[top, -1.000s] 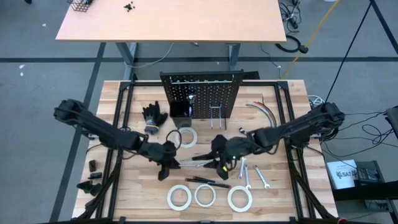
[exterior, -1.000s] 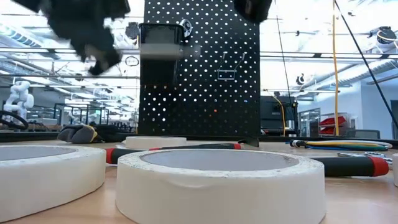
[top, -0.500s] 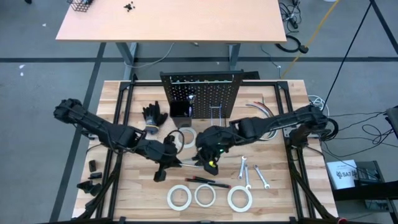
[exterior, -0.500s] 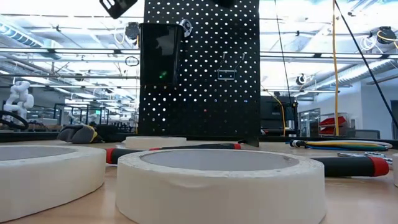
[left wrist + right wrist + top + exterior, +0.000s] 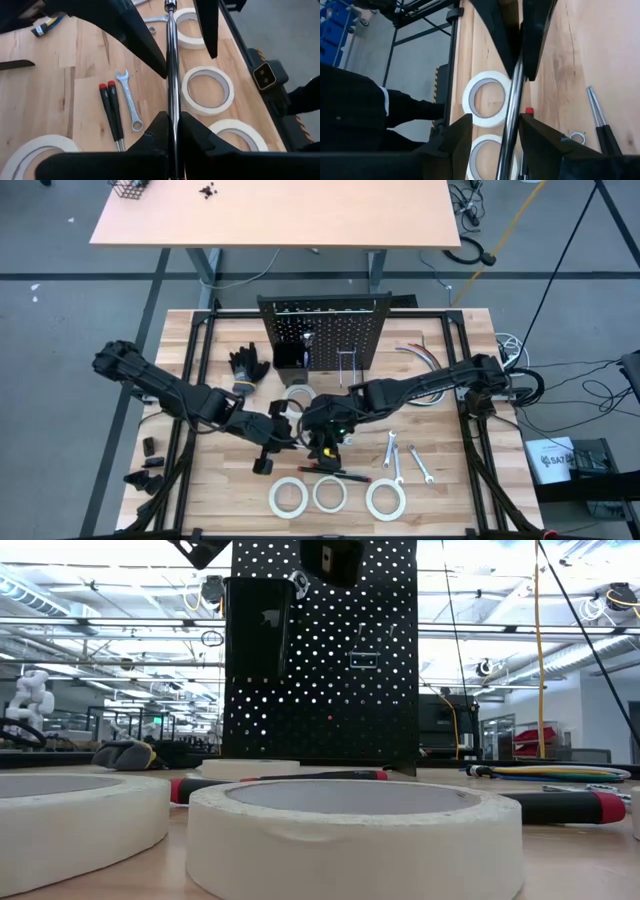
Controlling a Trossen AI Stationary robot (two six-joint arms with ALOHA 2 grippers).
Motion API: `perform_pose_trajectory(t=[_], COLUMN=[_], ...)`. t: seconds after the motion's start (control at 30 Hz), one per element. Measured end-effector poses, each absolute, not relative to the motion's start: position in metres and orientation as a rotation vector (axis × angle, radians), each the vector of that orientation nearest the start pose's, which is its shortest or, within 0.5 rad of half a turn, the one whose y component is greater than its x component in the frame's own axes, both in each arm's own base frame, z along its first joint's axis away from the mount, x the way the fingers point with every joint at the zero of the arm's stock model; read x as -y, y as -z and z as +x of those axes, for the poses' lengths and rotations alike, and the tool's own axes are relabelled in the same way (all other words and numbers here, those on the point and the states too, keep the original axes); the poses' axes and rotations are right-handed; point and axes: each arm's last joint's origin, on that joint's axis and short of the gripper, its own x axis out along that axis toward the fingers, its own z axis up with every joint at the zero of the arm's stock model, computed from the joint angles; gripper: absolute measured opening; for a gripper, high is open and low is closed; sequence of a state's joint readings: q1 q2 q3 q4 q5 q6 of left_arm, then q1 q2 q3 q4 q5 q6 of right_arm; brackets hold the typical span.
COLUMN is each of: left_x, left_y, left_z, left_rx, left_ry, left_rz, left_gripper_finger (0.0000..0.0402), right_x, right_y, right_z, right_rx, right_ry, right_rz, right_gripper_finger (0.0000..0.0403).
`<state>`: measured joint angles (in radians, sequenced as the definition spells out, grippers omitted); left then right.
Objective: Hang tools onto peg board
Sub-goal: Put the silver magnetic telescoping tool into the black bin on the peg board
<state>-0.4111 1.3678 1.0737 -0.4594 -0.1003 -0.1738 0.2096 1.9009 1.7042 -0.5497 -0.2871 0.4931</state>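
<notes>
Left gripper (image 5: 172, 131) jaws clamped on ratchet (image 5: 172, 65), right gripper (image 5: 512, 125) jaws apart astride it

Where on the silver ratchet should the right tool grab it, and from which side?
Grip the ratchet on its bare straight shaft, past where the left tool clamps it. Probably best from the free end, facing the left tool. The open right tool has one finger on each side of the thin rod.

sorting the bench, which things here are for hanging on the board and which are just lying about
For the job:
- peg board
- ratchet
- tape rolls
- wrenches
- screwdrivers

Lying about:
- black gloves
- coloured hoses
</notes>
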Motion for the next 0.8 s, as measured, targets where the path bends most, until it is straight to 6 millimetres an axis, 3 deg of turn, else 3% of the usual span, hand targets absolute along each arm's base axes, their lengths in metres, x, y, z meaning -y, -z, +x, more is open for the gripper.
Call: perform_pose_trajectory(t=[0.23,0.53,0.8], left_x=[0.1122,0.1119,0.1118], left_y=[-0.2819,-0.2822,-0.282], left_z=[0.2673,0.2677,0.2678], left_rx=[-0.745,-0.736,-0.736], left_ry=[0.201,0.191,0.2], left_rz=[0.046,0.068,0.086], left_gripper_finger=[0.0017,0.0018,0.0108], right_x=[-0.0963,-0.0946,-0.0981], right_y=[-0.2987,-0.2964,-0.2944], right_z=[0.4161,0.4143,0.4107], right_rx=[-0.864,-0.886,-0.911], right_ry=[-0.27,-0.231,-0.218], right_rz=[0.49,0.472,0.425], right_gripper_finger=[0.0126,0.0033,0.0018])
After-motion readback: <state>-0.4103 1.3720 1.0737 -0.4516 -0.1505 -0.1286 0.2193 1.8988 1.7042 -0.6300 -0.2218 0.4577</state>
